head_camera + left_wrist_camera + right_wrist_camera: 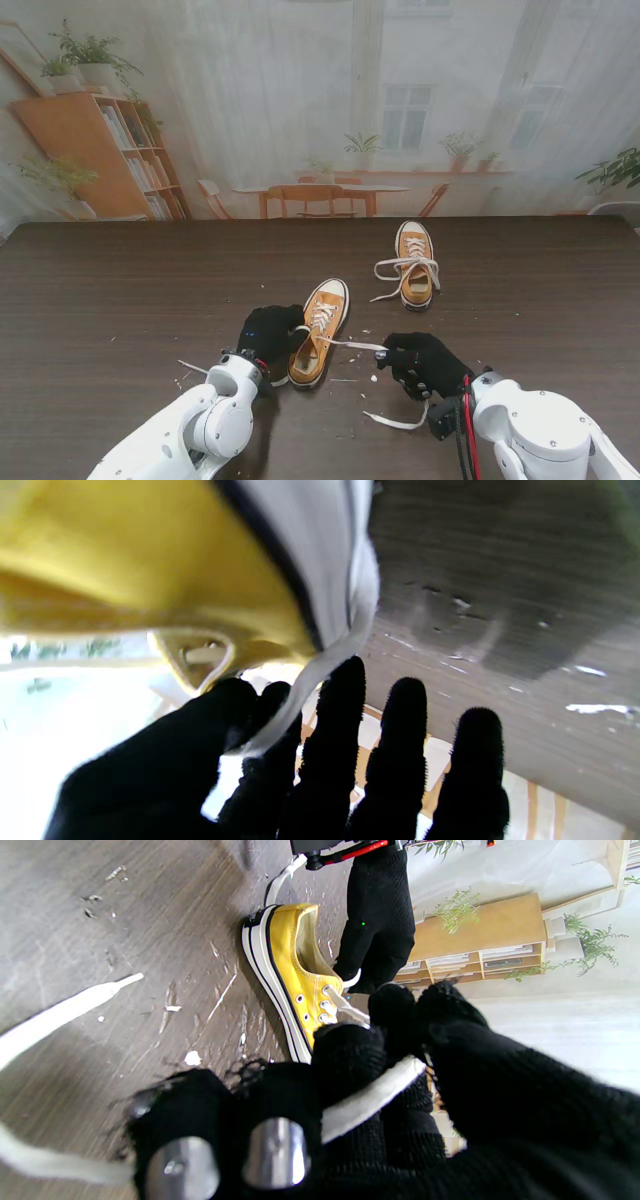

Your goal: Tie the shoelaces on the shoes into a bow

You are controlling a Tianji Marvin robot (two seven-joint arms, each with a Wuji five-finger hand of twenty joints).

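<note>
The near shoe [320,333] lies on the dark table [100,300], a little left of centre and close to me, toe pointing away — yellow canvas, white sole, laces undone. One white lace [350,345] runs taut from its eyelets rightward into the right hand [425,363]. In the right wrist view that hand's black-gloved fingers [350,1050] are curled tight on the lace, the strand crossing between thumb and forefinger, and its loose tail [395,422] trails on the table nearer to me. The left hand [268,335] sits hard against the shoe's left side, by the heel opening. The left wrist view shows the other lace end [320,670] caught between thumb and index finger, while the remaining fingers [400,740] stand straight and apart. Farther off, to the right, the second shoe [415,262] rests alone — its laces [400,270] tied in a bow. White scraps [372,378] speckle the table around both hands.
</note>
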